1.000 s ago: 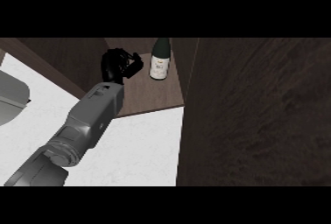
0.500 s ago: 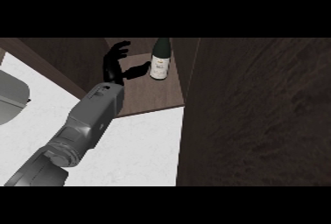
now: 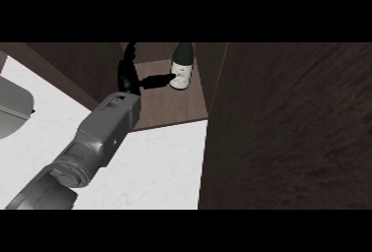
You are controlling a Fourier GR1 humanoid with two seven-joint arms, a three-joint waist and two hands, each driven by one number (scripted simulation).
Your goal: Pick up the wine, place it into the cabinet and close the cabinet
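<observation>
1. The dark glass wine bottle with a pale label stands upright on the dark wooden cabinet shelf.
2. The left hand has gone from curled beside the bottle to spread open; its thumb reaches toward the label and it holds nothing.
3. Placement looks done. Remaining: withdraw, then swing the dark wooden cabinet door shut.
4. The right hand is not visible.

Kitchen: white counter, dark wood cabinet, wine.

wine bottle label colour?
White or pale label on the dark wine bottle, head view.
</observation>
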